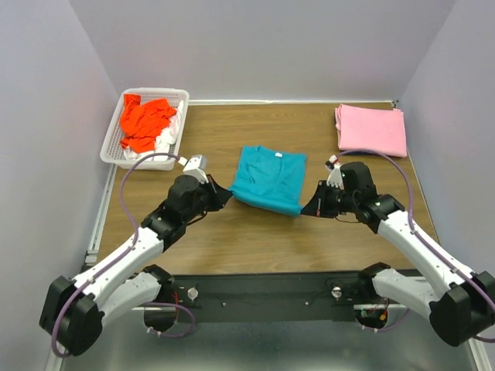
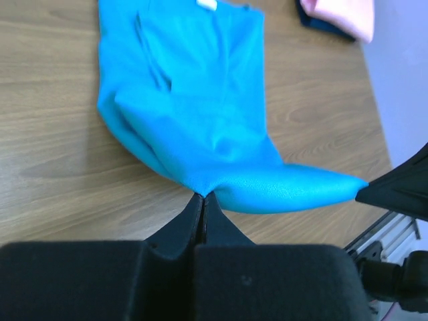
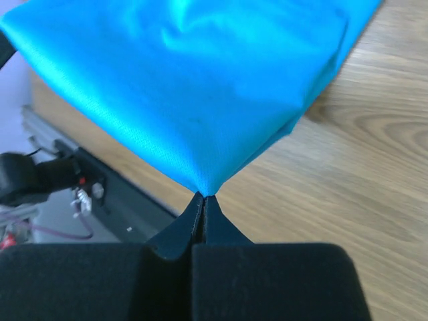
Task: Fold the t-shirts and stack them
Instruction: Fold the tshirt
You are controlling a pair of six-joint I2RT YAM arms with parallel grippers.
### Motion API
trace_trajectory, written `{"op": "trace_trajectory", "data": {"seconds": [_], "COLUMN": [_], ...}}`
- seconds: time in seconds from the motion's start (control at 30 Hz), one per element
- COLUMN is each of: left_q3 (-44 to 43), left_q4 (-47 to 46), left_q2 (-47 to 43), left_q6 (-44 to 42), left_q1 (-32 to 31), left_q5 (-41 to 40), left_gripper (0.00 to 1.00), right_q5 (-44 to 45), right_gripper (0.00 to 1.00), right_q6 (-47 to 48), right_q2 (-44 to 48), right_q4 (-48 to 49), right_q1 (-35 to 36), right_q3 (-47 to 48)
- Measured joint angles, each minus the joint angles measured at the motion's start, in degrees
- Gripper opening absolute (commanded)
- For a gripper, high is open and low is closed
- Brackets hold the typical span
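While the left gripper and right gripper each pinch tight a near hem corner of the teal t-shirt lying mid-way across the table, its long axis runs away from both toward the collar, neither arm nearer.

1. The left arm, at the left end of the black base bar: white shells, black joints, a purple cable looped alongside.
2. The right arm, at the bar's right end: the same white shells, black joints and purple cable.
3. The left gripper: matte black, two wedge fingers tapering to thin tips.
4. The right gripper: identical black wedges.
5. Two silver knobs on the bar.
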State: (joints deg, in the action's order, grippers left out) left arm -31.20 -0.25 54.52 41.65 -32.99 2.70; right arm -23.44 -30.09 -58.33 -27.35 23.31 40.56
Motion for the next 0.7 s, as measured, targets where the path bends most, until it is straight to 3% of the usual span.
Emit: {"op": "trace_trajectory", "data": {"seconds": [0.13, 0.33, 0.7], "left_q3": [-1.42, -6.14, -16.72], "left_q4": [3.39, 6.62, 6.86], "left_q2": [-4.55, -4.22, 8.31], "left_q6": [0.68, 1.09, 0.02], "left_q1": [-0.09, -0.15, 0.98], "left_q5": [-3.37, -8.44, -14.51], "left_gripper": [0.0, 0.0, 0.0], "right_q5": [-2.43, -2.51, 3.26], "right_gripper": [0.01, 0.01, 0.01], "right_q6": [-0.07, -0.07, 0.09], "right_q2": [1.81, 1.22, -9.7], "right_q4": [-2.51, -3.76, -5.33], "right_q1": [0.04, 0.13, -0.15], "right_q3": [3.61, 8.57, 18.08]}}
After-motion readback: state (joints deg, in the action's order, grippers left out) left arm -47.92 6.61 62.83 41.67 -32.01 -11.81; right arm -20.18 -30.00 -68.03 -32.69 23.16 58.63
